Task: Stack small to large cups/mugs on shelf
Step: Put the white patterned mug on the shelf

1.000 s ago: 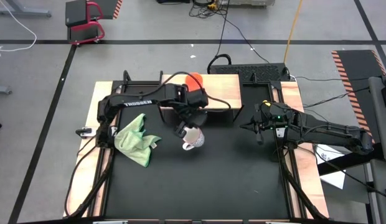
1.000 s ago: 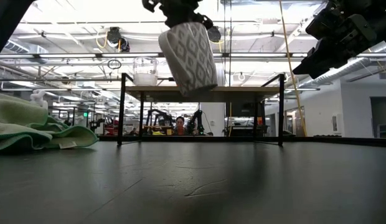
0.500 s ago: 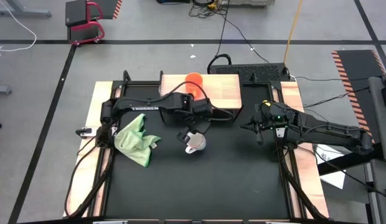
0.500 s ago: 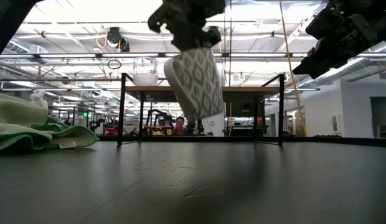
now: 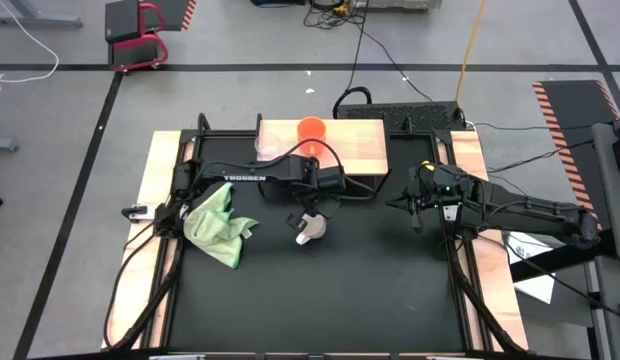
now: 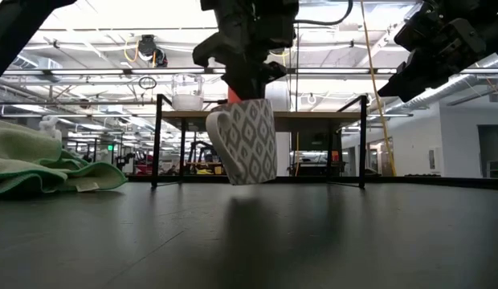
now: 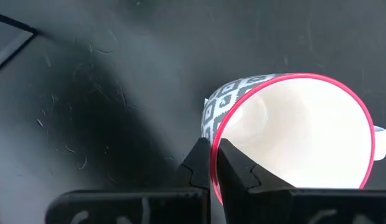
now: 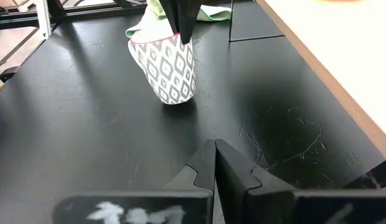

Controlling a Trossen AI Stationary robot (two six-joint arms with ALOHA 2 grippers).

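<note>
Left hand (image 5: pixel 306 222) grips white mug (image 5: pixel 309 234) by its rim, mid-bench (image 5: pixel 320 300), 6 o'clock of shelf (image 5: pixel 355 145); right hand (image 5: pixel 398 205) pinched shut at 3 o'clock

White mug (image 6: pixel 247 141) with grey diamond pattern and red rim; orange mug (image 5: pixel 311 128); green cloth (image 5: pixel 219 223)

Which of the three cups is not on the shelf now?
The white patterned mug. The left gripper holds its rim over the black table, while the orange mug and clear glass cup stand on the shelf.
</note>
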